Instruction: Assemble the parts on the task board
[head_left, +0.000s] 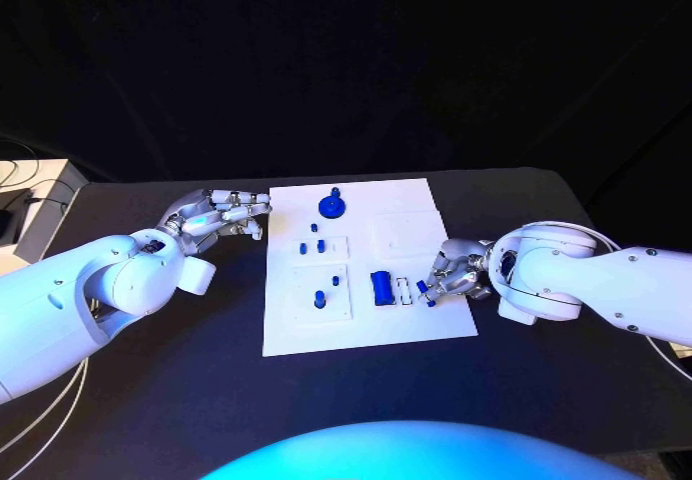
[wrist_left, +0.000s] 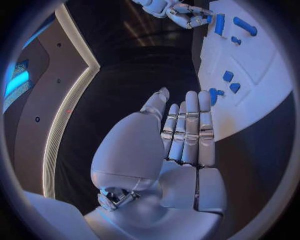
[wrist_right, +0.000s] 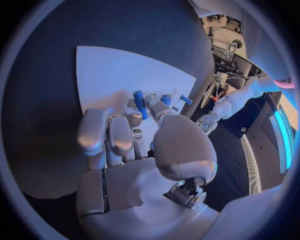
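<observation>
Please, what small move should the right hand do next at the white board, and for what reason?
Probably it should move the small blue part left to the empty slot beside the big blue block. The right hand is curled over the board's right side, and in the right wrist view this part stands pinched between its fingertips. The left hand rests beside the board's left edge, holding nothing.

Bare black table (head_left: 173, 400) lies open all round the task board (head_left: 418, 200). The left hand (head_left: 224, 215) crowds its left edge, the right hand (head_left: 450, 275) its right edge; upright blue parts (head_left: 320, 298) stud the middle.
</observation>
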